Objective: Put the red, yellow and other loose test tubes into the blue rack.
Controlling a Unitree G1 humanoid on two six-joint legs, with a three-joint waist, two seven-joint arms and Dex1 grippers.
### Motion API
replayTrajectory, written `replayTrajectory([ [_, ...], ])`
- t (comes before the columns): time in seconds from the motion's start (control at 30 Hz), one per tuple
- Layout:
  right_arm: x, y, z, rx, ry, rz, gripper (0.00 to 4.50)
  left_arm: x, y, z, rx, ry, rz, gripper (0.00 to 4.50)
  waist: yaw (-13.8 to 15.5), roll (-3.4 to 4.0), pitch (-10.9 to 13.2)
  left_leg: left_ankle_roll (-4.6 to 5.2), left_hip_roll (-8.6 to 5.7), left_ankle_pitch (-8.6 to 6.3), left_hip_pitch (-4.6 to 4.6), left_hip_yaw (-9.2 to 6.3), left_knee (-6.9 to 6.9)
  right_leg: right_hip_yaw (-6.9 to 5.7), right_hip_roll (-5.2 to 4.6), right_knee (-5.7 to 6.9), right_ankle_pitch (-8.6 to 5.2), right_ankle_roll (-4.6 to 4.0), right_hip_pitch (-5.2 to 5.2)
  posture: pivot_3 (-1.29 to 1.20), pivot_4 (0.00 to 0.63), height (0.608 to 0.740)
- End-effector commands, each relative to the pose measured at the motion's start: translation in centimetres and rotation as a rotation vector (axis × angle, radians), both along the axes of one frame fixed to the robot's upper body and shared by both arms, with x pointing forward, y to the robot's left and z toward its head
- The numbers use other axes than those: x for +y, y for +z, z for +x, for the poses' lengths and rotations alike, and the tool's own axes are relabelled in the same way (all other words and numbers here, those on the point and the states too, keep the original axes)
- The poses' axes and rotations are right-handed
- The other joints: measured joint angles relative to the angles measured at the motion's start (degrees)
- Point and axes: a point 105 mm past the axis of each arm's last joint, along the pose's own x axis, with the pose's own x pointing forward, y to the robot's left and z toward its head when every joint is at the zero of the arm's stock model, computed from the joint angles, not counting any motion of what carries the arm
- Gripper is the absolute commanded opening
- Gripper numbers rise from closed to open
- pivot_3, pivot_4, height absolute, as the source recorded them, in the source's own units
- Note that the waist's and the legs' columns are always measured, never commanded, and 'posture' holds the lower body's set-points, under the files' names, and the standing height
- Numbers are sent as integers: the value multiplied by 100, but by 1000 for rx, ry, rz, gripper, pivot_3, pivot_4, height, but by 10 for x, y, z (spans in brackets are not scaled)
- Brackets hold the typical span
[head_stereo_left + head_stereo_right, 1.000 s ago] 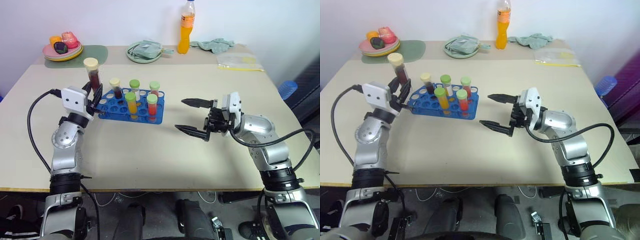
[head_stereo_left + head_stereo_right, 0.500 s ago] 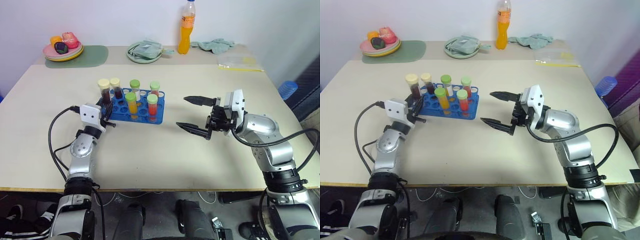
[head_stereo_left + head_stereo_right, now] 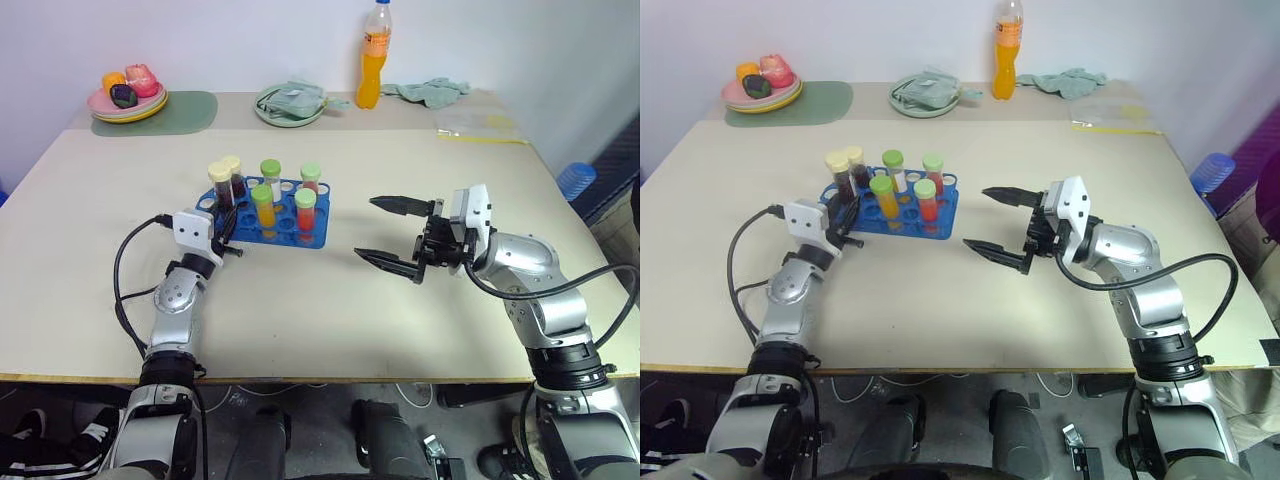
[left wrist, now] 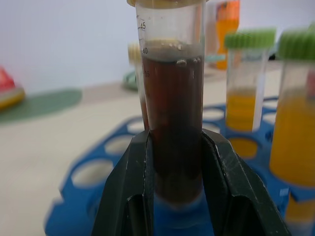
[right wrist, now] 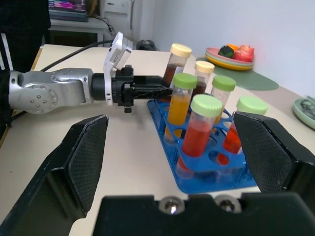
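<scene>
At left end of blue rack [image 3: 268, 216], left tool [image 3: 222, 222] clamps dark-red tube [image 4: 172, 118], base entering hole. Keep tube upright, seat fully, then release. Right tool [image 3: 392, 236] wide open, empty.

Beige table [image 3: 330, 310] spanning the scene. Far left: green mat [image 3: 190, 108] lying flat, stacked plates [image 3: 122, 107] sitting at its left end and carrying fruit [image 3: 130, 83]. Far centre: pale green dish [image 3: 268, 112] holding a folded cloth [image 3: 292, 97]. Orange drink bottle [image 3: 373, 54] standing upright beside it. Far right: crumpled green cloth [image 3: 430, 89] lying near a clear plastic bag [image 3: 478, 124].
</scene>
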Motion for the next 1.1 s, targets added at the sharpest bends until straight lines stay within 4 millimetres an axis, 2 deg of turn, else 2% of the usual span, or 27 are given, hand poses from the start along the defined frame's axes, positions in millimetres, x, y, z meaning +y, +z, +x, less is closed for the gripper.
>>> replayTrajectory([
  [0.03,-6,12,-2,-56,-8,20,4500,-4,-1,-8,10,-59,-24,768,1,2,-1,0,0,0,1,0,-1,0,0,0,0,0,0,0,150,740],
  [0.07,-5,12,-2,-55,-7,20,4500,-4,-2,-9,18,-67,-24,768,4,2,-1,0,0,0,1,0,-2,0,0,0,0,0,0,0,150,740],
  [0.27,-5,11,-2,-51,-1,18,4500,3,14,-14,-45,-59,25,3722,11,3,-2,0,0,0,2,-1,-1,0,1,-2,-1,-1,3,0,150,740],
  [0.33,-6,10,-2,-50,1,15,4500,6,20,-20,-65,-65,41,4442,-1,3,-2,0,0,0,2,-1,-1,0,0,-2,-1,-1,2,0,150,740],
  [0.43,-9,8,-1,-46,0,6,4500,14,30,-39,-52,-144,35,4442,-26,4,-1,0,1,0,4,-1,-6,0,0,-2,-1,-1,2,0,150,740],
  [0.53,-17,5,1,-33,-13,-5,4500,33,46,-59,-80,-157,67,4442,-28,6,0,1,4,-1,5,0,-9,0,2,-2,-3,-5,0,0,150,740],
  [0.63,-36,-4,3,15,-77,-1,4500,38,51,-82,-5,-291,21,4442,22,7,1,1,4,-1,3,-1,-6,0,2,-3,-15,-26,2,0,150,740],
  [0.73,-47,-19,-5,55,-101,-19,4500,33,55,-107,59,-436,97,4442,18,6,0,2,3,-2,1,0,-5,0,-2,-15,-17,-26,8,0,150,740],
  [0.83,-50,-29,-7,82,-127,-7,4500,22,60,-127,112,-589,144,4442,4,14,5,4,2,-4,0,1,-6,0,-3,-17,-19,-27,6,0,150,740],
  [0.9,-50,-33,-6,84,-142,-5,4500,12,59,-134,191,-696,169,4442,-8,16,6,4,5,-4,4,2,-2,0,-1,-14,-22,-23,6,0,150,740],
  [0.97,-42,-31,-8,69,-145,-1,4500,10,54,-137,248,-773,258,4442,-19,18,6,4,12,-4,6,2,-1,-1,5,-14,-27,-15,6,0,150,740],
  [1.03,-40,-26,-11,54,-151,-2,4500,8,61,-133,230,-816,270,4442,-15,28,8,4,12,-5,6,5,-6,0,5,-14,-29,-17,2,0,150,740],
  [1.1,-47,-23,-11,48,-165,-12,4500,5,66,-126,209,-823,259,4442,-5,28,8,4,12,-4,-2,6,-6,0,4,-15,-29,-17,-2,0,150,740],
])
